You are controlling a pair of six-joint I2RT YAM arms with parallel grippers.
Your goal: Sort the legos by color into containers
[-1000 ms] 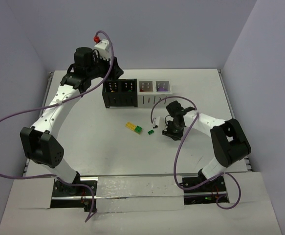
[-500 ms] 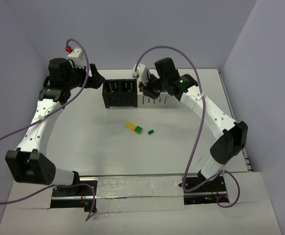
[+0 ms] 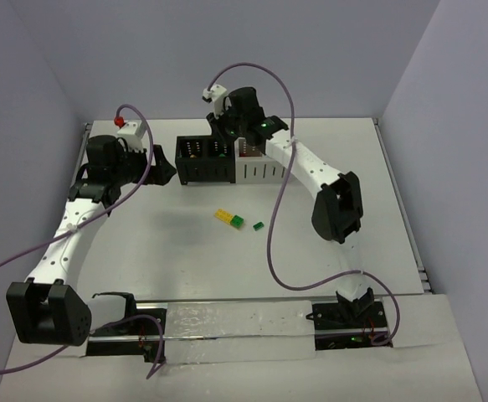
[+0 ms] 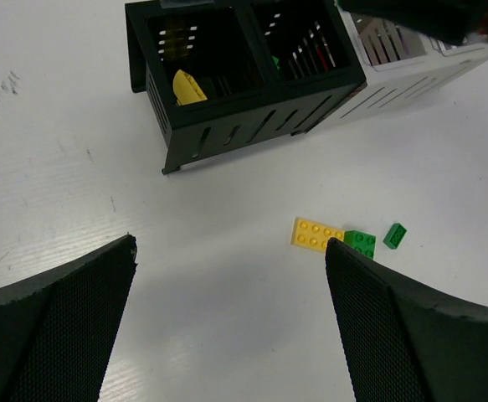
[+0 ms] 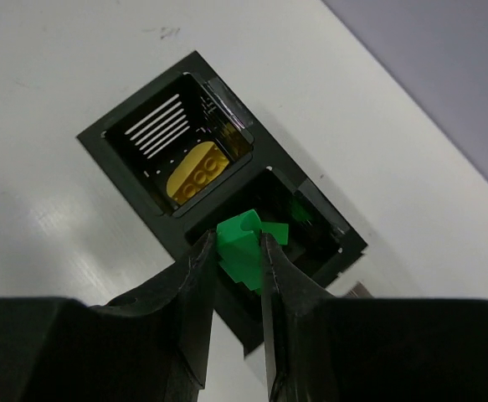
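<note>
Bright even light, soft shadows, sharp focus

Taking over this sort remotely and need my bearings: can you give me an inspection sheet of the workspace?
Surface: white table, faint scuffs.
Job's things: two black bins joined to two white bins; yellow lego and two green legos on the table.
Clutter: nothing seen.
Grippers: left gripper open, empty; right gripper shut on a green lego over a black bin.
Cables: purple cables looping off both arms.
Surroundings: plain lavender walls.
</note>
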